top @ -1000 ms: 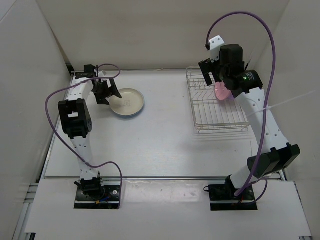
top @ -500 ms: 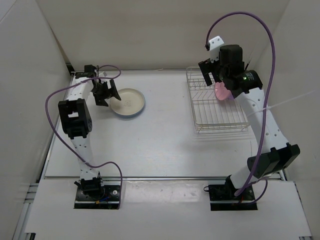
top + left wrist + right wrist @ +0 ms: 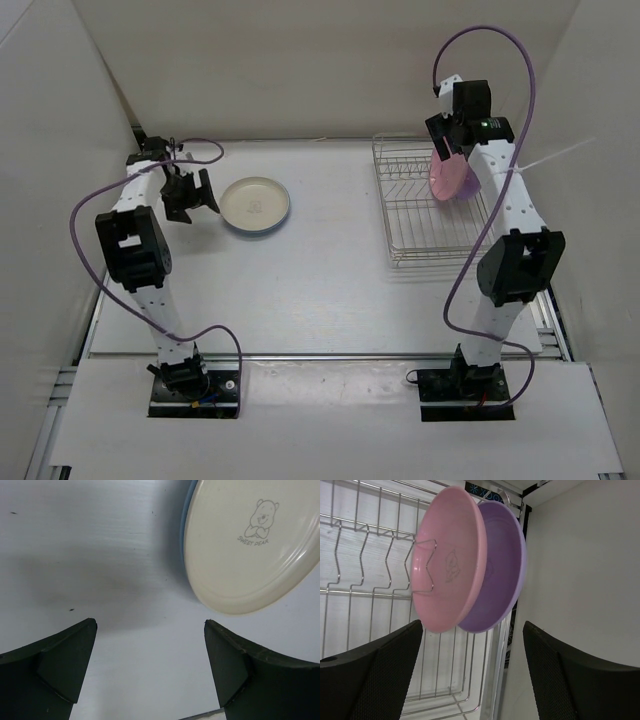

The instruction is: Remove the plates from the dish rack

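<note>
The white table carries the dish rack at its far right, close to the side wall. 2 plates stand on edge in the rack. The pink plate is in front with a wire loop crossing its face, and the purple plate is largely hidden behind it. The right gripper hangs before them, jaws spread, gripping nothing. Far left, the cream plate lies on the light blue plate — only a rim sliver shows. Beside them the left gripper gapes wide, empty.
</note>
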Motion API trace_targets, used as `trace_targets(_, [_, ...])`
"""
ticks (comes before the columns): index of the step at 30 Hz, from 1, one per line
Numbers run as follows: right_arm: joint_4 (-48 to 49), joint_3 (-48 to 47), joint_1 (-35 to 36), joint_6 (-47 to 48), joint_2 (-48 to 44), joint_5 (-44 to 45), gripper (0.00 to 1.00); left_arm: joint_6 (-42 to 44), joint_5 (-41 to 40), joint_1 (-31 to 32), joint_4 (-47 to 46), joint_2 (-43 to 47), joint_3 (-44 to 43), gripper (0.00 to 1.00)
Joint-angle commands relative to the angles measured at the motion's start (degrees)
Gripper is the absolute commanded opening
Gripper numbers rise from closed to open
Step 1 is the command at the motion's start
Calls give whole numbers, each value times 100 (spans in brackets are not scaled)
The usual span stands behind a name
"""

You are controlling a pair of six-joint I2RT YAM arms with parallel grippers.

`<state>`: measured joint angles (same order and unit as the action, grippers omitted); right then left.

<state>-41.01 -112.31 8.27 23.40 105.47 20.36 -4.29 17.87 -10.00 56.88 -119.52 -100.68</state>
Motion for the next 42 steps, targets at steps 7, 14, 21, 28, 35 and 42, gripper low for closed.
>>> trace_targets(7, [330, -722, -194, 411, 658, 12, 81, 799, -538, -11, -221, 1843, 584, 100])
trace_targets(14, [392, -669, -309, 350, 896, -190, 75, 860, -706, -63, -213, 2126, 717, 100])
trace_targets(21, [392, -590, -309, 297, 1160, -252, 64, 860, -838, -116, -160, 2302, 717, 100])
trace_targets(28, [392, -643, -309, 297, 1371, -199, 47, 860, -890, -231, -160, 2478, 822, 100])
trace_targets(35, [445, -696, -309, 51, 1476, 81, 30, 807, -890, -283, -160, 2531, 937, 100])
trace_targets(42, [734, -433, -186, -142, 1309, 802, 13, 755, -838, -283, -160, 2531, 937, 100])
